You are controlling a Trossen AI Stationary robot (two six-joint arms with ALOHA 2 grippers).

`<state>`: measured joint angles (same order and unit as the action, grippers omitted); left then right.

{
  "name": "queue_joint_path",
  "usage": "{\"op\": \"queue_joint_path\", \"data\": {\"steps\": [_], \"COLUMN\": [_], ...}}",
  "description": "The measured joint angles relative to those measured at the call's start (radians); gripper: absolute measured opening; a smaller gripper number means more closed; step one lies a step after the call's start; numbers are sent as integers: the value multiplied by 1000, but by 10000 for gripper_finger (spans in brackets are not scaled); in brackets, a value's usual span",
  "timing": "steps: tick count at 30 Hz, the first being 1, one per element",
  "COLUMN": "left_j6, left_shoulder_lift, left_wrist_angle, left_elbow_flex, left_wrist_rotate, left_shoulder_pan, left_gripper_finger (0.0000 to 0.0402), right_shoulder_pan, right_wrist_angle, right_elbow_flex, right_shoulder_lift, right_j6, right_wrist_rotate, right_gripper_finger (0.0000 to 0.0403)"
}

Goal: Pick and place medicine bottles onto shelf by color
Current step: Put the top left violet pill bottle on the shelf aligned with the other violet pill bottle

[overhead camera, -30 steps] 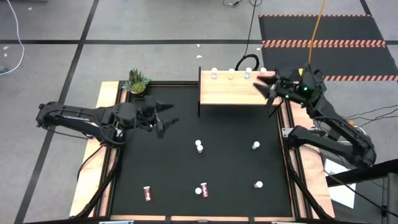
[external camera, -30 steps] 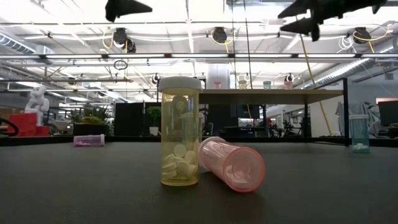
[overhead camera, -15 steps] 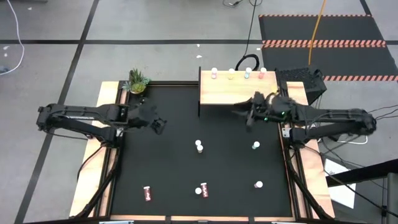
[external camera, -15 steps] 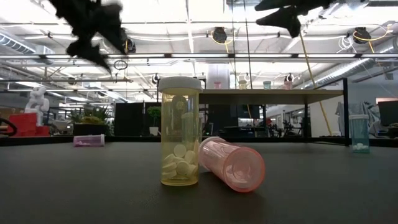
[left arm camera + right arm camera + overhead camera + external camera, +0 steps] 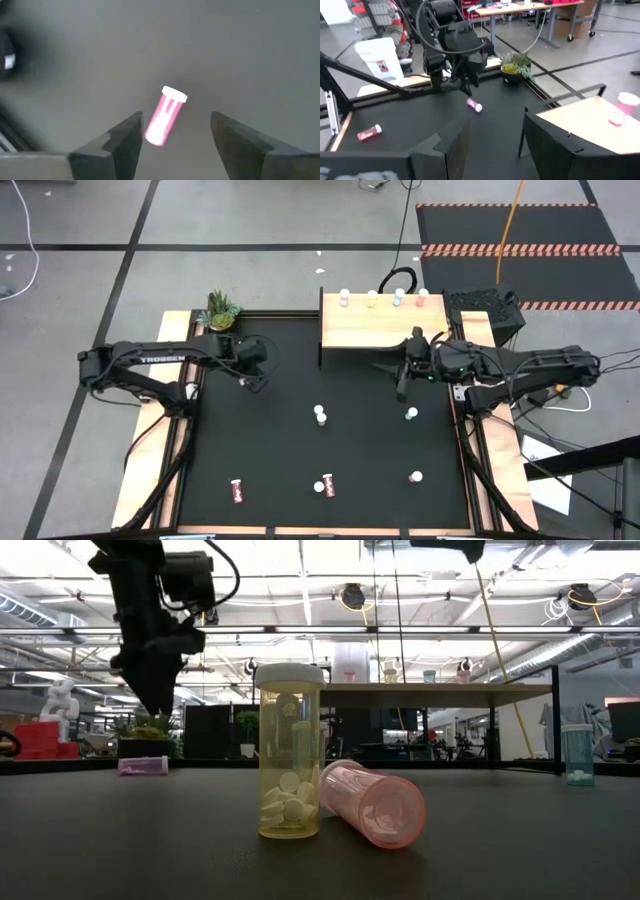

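The left gripper (image 5: pixel 172 132) has moved down over the lying pink bottle (image 5: pixel 166 115), fingers apart, grasping nothing yet; the right gripper (image 5: pixel 398 372), also apart and empty, hangs near the shelf (image 5: pixel 365 330).

Both tools (image 5: pixel 172 137) (image 5: pixel 492 137) seemingly open, empty.

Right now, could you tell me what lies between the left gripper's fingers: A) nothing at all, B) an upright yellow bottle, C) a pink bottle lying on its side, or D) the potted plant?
C: in the left wrist view a pink bottle with a white cap lies flat on the black table, framed by the open left gripper above it.
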<state>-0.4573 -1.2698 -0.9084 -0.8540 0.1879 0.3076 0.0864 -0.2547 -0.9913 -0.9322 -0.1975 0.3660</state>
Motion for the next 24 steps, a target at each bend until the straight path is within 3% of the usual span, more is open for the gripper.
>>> {"op": "queue_joint_path", "data": {"steps": [7, 11, 14, 19, 24], "left_j6": [108, 78, 88, 211, 196], "left_shoulder_lift": [-64, -72, -70, -70, -70], "left_wrist_angle": [-6, 77, 242, 483, 536], "left_elbow_flex": [0, 0, 0, 0, 0], "left_wrist_rotate": [-50, -209, -305, -311, -300], "left_shoulder_pan": [52, 36, -26, -155, -221], "left_gripper_finger": [225, 225, 225, 225, 225], "right_shoulder_pan": [0, 1, 0, 2, 22], "right_wrist_angle": [-61, -53, -51, -82, -124], "right_elbow_flex": [0, 0, 3, 31, 30], "right_shoulder_lift": [24, 30, 29, 25, 71], "right_j6": [-42, -145, -233, -248, -303], "right_wrist_rotate": [-8, -81, -83, -92, -131], "right_gripper_finger": [180, 180, 180, 180, 180]}}
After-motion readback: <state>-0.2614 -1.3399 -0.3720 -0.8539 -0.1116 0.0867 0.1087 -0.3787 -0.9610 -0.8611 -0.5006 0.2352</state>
